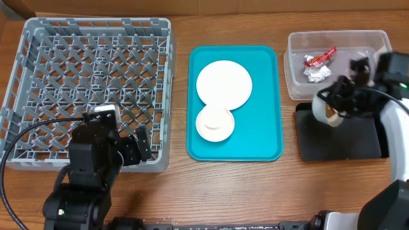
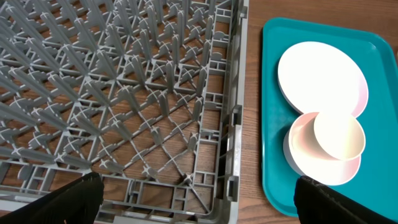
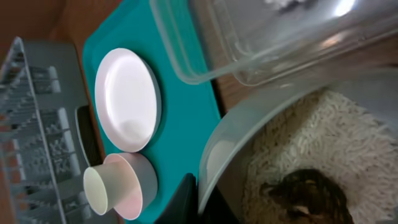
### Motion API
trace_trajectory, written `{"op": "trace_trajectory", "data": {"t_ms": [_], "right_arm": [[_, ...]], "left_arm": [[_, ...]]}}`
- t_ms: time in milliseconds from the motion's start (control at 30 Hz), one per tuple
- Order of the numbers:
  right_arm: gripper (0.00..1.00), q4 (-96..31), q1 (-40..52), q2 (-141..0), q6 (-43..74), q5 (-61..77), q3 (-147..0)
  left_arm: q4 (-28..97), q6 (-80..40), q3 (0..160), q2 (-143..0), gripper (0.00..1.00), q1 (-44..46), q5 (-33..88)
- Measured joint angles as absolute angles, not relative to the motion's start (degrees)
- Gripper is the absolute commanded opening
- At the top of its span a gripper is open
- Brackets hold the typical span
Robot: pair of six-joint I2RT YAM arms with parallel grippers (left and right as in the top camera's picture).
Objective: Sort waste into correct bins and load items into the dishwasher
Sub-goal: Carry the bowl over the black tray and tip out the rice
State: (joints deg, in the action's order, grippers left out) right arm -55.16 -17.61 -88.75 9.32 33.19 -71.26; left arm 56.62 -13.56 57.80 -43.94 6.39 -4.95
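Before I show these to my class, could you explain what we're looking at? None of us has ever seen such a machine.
These are three pictures of one moment. Two robot arms work at a table. One camera looks down from above, and one sits on each wrist.

Seen from above, the left arm is by the grey rack, its jaws open and empty. The left wrist view shows the same rack close up.

The right arm has its jaws shut on a pale bowl by the black tray. Its wrist camera shows white grains and a brown lump inside.

The teal tray holds a white plate and a pinkish bowl with a small cup in it. The clear tub holds a red wrapper and a paper wad.
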Motion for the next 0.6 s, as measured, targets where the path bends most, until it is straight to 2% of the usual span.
{"op": "trace_trajectory", "data": {"t_ms": [300,600], "right_arm": [[0.04,-53.15,-32.86,-94.54,1.72,54.74,-64.45],[0.04,-51.57,-40.49,-99.98,-0.86,73.89,-64.10]], "left_arm": [[56.62,-13.56,57.80,-43.94,1.00,6.39,-4.95],[56.62,-13.56,57.80,-43.94,1.00,6.39,-4.95]]}}
